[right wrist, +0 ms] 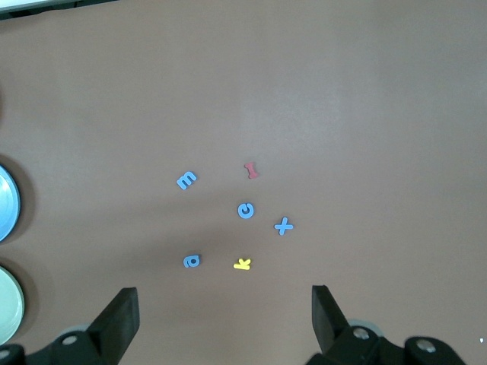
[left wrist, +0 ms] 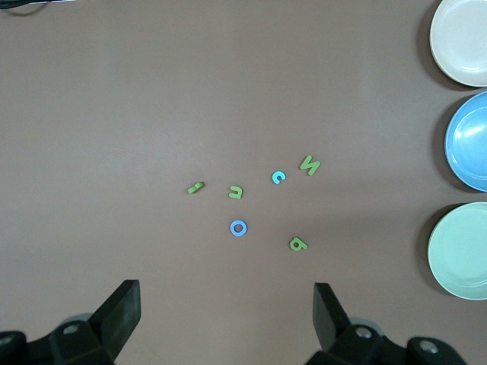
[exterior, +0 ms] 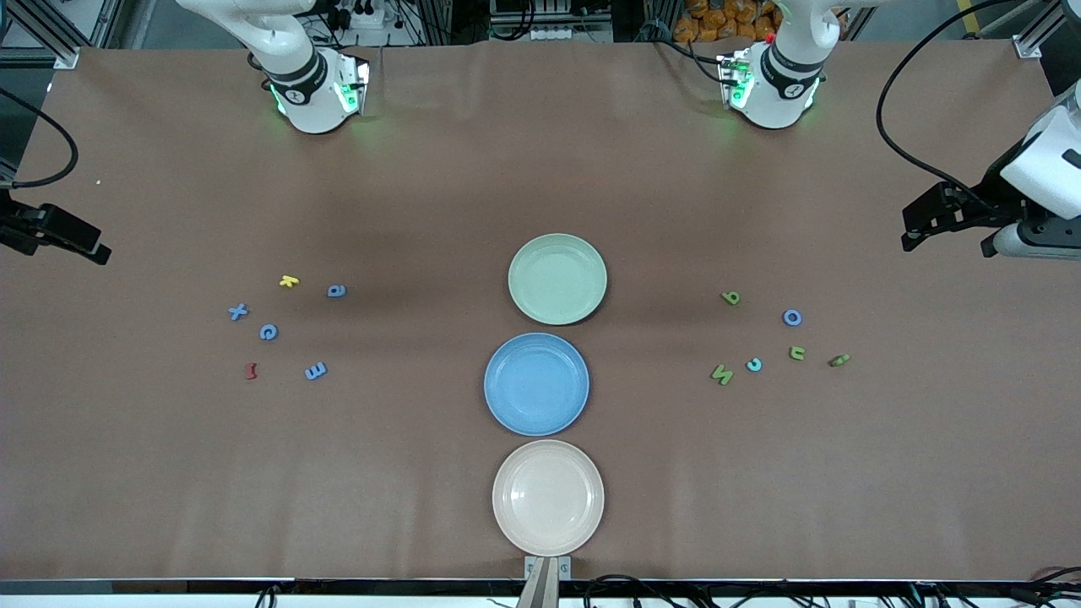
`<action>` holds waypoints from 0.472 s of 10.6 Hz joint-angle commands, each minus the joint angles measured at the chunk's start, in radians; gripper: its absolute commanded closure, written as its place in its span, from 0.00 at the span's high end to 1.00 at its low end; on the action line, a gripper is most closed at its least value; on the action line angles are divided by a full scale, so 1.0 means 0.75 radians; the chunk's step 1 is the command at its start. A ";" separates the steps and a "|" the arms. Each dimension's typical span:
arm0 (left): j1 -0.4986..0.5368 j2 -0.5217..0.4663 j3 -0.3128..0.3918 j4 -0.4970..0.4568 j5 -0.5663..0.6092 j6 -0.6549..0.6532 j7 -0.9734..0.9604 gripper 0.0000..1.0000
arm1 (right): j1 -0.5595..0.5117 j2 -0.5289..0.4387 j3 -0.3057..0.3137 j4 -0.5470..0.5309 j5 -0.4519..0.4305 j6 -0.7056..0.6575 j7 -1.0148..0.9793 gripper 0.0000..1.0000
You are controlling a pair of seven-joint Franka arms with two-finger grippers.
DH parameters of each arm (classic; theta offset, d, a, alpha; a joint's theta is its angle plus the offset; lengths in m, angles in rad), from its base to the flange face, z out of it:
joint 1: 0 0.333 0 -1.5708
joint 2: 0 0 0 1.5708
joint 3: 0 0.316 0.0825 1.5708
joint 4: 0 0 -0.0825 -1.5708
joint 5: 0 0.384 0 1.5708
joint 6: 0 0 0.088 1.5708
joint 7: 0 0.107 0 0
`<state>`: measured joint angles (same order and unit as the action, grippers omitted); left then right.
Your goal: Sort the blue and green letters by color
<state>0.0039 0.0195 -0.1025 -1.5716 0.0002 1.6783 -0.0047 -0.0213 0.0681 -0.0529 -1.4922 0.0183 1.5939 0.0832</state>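
- Three plates stand in a row down the middle of the worktop (exterior: 135, 473): a green plate (exterior: 557, 279) farthest from the front camera, a blue plate (exterior: 536, 384) next, and a cream plate (exterior: 548, 497) nearest, close to the worktop's near edge. All three hold nothing.
- The plates sit just beside one another, rims close but not overlapping.
- Toward the right arm's end lies one cluster: blue letters x (exterior: 238, 312), c (exterior: 268, 332), a (exterior: 336, 291) and m (exterior: 315, 371), with a yellow letter (exterior: 289, 281) and a dark red letter (exterior: 250, 371) among them.
- Toward the left arm's end lies the other cluster: green letters b (exterior: 731, 297), N (exterior: 721, 374), n (exterior: 796, 353) and a small green piece (exterior: 839, 361), plus a blue o (exterior: 791, 317) and a light blue c (exterior: 754, 365).
- Every letter lies flat on the bare worktop, apart from its neighbours and well apart from the plates.
- The left end effector (left wrist: 228, 308) hangs over the worktop at the left arm's end, its jaws spread wide and holding nothing; its wrist view looks down on the green-and-blue cluster.
- The right end effector (right wrist: 226, 312) hangs over the right arm's end, likewise released and wide, with the blue cluster below it.
- Broad bare stretches of brown surface lie between each cluster and the plates, and between the clusters and the worktop's edges.
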 commanded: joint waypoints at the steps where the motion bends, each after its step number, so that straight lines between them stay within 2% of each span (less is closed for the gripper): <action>1: 0.005 -0.016 0.002 -0.017 -0.029 0.008 0.021 1.00 | 0.010 -0.003 -0.003 -0.011 -0.022 0.010 0.002 1.00; 5: 0.011 -0.010 0.004 -0.036 -0.027 0.002 0.023 1.00 | 0.010 0.001 -0.003 -0.009 -0.022 0.012 0.004 1.00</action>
<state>0.0045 0.0197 -0.1022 -1.5752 0.0001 1.6780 -0.0033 -0.0213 0.0712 -0.0527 -1.4922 0.0183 1.5945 0.0832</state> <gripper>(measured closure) 0.000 0.000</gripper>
